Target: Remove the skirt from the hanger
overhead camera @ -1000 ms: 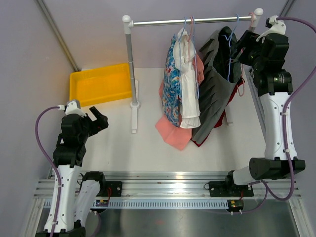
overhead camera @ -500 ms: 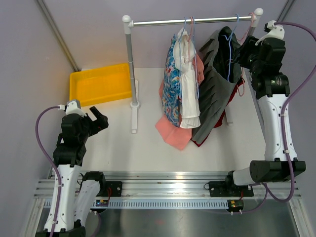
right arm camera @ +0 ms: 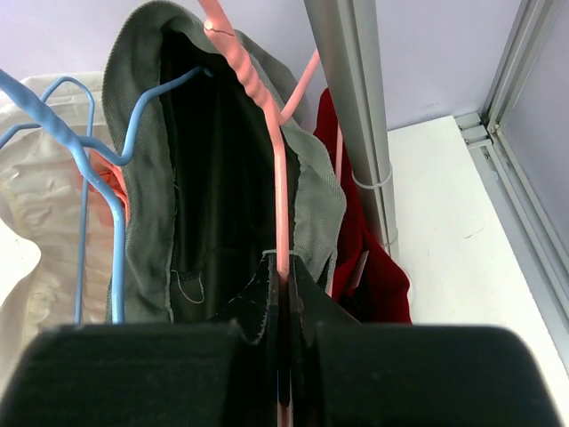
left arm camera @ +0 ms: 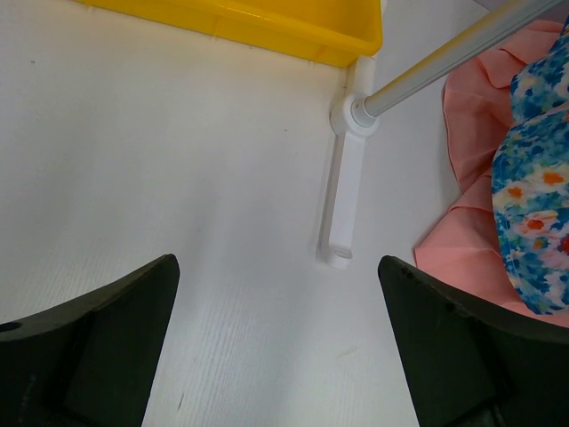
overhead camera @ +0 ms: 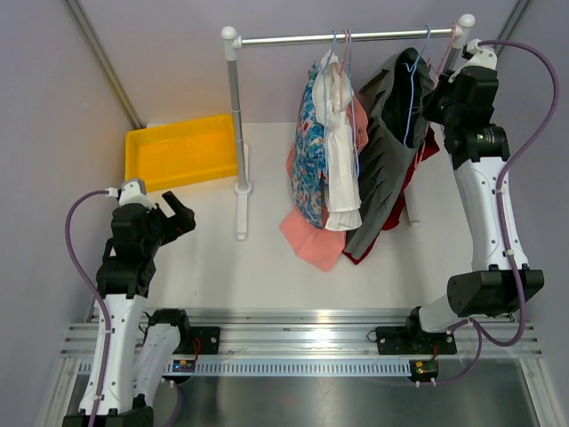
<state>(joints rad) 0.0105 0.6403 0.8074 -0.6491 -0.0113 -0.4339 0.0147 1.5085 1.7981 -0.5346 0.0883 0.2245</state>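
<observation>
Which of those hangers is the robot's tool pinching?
The pink hanger: its wire runs down into the shut right tool. The blue hangers hang free beside it.

We're in a robotics lab cell, no question: left arm and right arm bolted to an aluminium rail at the edge of a bare white bench. Blank violet-grey panels wall it in. There's a staged little clothes rack, pink hanger and all, near a yellow tray.
</observation>
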